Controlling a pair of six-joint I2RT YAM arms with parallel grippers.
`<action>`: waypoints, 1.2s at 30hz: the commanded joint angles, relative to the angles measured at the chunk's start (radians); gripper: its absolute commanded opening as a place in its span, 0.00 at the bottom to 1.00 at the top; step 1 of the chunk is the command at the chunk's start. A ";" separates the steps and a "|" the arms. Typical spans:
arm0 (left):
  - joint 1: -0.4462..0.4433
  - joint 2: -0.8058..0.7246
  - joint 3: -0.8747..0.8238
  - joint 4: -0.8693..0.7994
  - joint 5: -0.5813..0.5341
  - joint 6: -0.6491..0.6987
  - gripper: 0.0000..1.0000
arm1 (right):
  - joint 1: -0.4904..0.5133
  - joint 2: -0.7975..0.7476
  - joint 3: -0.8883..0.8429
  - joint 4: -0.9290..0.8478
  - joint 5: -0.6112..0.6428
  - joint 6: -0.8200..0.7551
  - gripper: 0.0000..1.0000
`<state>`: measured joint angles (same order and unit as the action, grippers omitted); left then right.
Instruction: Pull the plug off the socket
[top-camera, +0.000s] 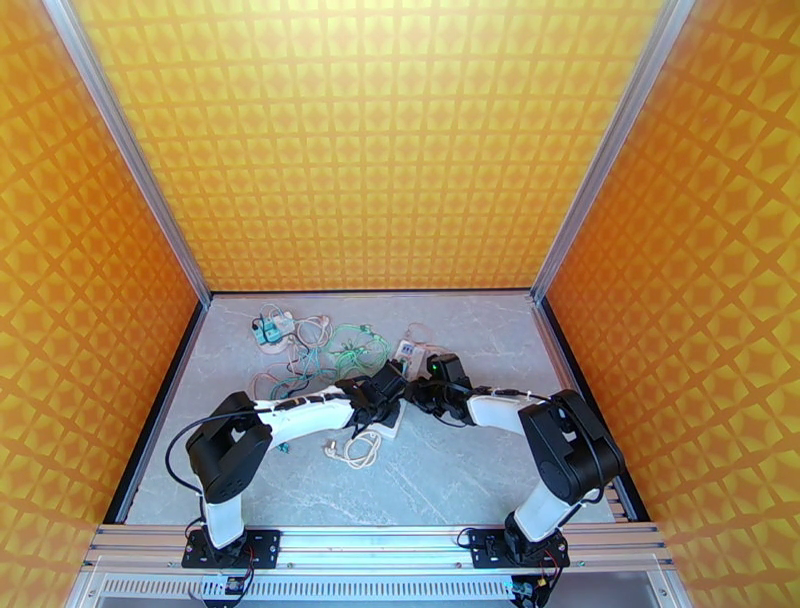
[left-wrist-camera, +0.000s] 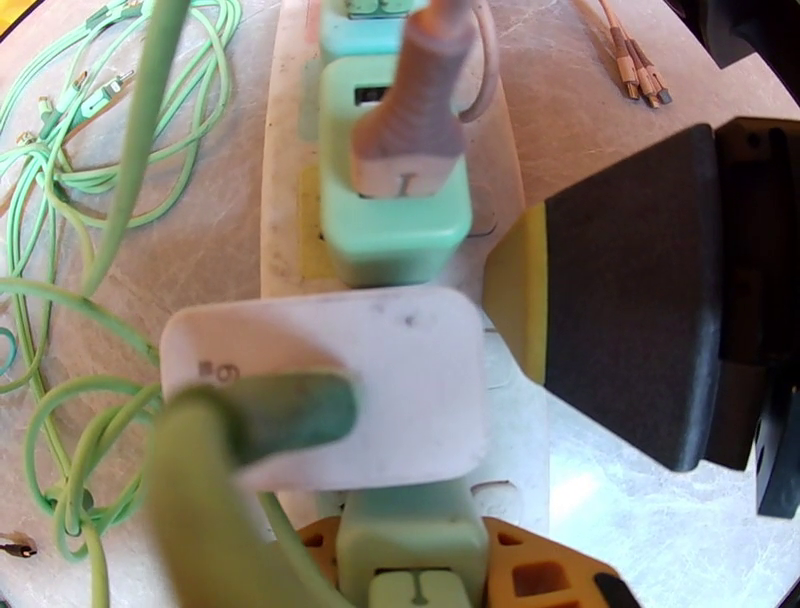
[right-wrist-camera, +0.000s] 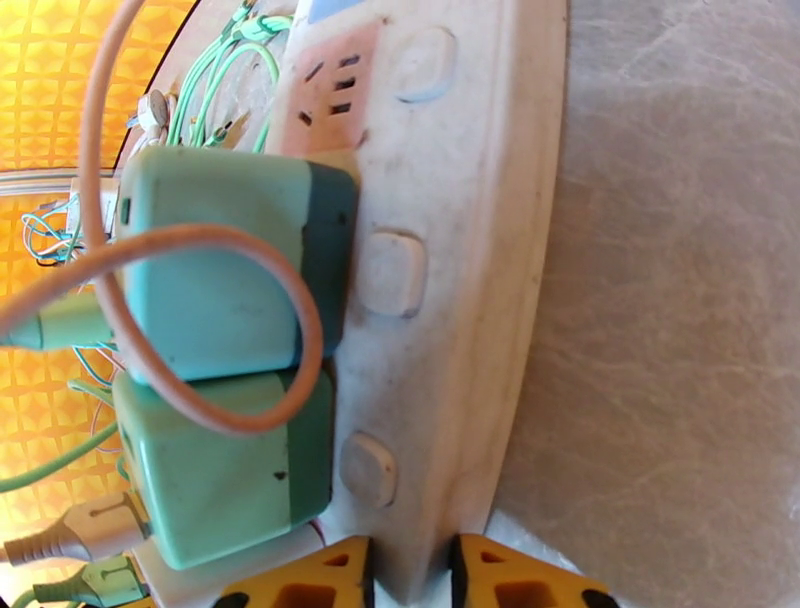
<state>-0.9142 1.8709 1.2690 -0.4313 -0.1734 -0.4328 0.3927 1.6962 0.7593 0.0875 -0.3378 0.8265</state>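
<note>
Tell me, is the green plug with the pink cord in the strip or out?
In. The green plug sits flat against the white strip, with no prongs showing.

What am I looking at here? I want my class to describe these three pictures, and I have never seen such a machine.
The left arm and right arm are robot arms bolted to a table. One picture looks down from above. The other two come from a camera on each wrist. On the table lie a white power strip with plugs in it and loose green cables. The left claw is shut on a mint plug. The right claw has a finger on each side of the strip; whether it grips yet is unclear.
</note>
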 joint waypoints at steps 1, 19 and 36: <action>-0.011 -0.074 0.051 -0.015 0.007 0.020 0.21 | 0.007 0.066 -0.026 -0.149 0.115 -0.019 0.25; 0.011 -0.267 0.099 -0.138 -0.020 0.052 0.19 | 0.006 -0.003 0.031 -0.184 0.129 -0.083 0.29; 0.186 -0.443 -0.232 -0.103 -0.018 0.181 0.18 | 0.006 -0.262 0.150 -0.355 0.210 -0.236 0.46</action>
<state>-0.7532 1.4727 1.0752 -0.5476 -0.1780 -0.3084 0.4034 1.4593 0.9077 -0.1963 -0.1799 0.6224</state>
